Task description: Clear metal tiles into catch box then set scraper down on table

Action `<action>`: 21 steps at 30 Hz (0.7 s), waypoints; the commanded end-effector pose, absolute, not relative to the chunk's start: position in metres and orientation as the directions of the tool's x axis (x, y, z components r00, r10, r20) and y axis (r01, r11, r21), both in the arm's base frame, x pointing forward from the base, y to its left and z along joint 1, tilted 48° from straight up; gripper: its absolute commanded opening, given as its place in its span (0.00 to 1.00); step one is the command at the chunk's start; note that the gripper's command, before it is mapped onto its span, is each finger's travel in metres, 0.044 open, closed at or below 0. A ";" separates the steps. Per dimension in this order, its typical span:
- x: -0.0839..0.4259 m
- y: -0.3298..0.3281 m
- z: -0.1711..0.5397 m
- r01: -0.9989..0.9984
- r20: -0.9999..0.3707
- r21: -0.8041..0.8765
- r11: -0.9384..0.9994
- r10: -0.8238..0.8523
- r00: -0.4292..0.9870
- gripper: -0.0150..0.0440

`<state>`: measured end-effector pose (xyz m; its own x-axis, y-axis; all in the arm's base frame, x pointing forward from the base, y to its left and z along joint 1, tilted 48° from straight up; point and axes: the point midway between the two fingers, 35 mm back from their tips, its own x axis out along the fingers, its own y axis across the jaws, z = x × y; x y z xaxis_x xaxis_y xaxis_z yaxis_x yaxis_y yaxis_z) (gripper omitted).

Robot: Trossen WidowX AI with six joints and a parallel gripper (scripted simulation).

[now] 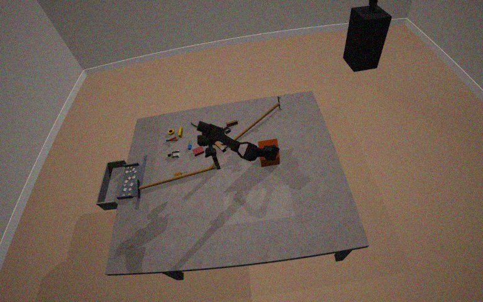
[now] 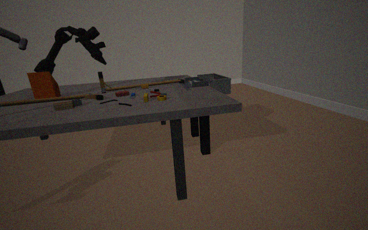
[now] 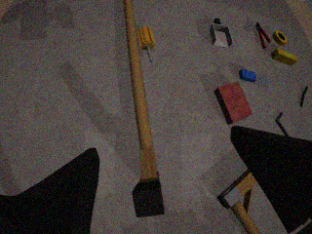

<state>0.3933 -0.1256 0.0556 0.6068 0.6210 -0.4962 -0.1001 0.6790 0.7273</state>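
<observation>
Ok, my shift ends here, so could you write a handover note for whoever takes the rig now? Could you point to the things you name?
Gripper (image 1: 207,146) (image 2: 105,63) (image 3: 168,144): open, nothing held, above the table.
Long pole (image 1: 185,174) (image 2: 162,82) (image 3: 138,88), probably the scraper: reaches to the steel bench plate (image 1: 135,192) (image 2: 195,84).
Catch box (image 1: 106,206) (image 2: 222,86): at the plate's far end.
Done: no clearing visible; many tiles (image 1: 129,177) lie on the plate.
Left: grasp scraper, clear all tiles into box, lay it down, release.

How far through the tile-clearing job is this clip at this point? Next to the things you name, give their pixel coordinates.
Nothing looks finished: pale tiles (image 1: 129,178) still dot the bench plate (image 1: 119,195). Nothing is in hand: the end effector (image 3: 168,144) is open above the scraper (image 1: 178,177) (image 3: 138,88). Left: grasp the scraper, push the tiles into the catch box (image 1: 103,183) (image 2: 224,85), lay it on the table (image 1: 249,241) (image 2: 162,115) and release.
</observation>
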 end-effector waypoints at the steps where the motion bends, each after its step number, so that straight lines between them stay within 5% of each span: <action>1: 0.384 -0.125 0.056 -0.105 -0.489 0.727 0.678 0.620 0.613 1.00; 21: 0.327 -0.119 0.052 -0.102 -0.463 0.728 0.678 0.596 0.656 1.00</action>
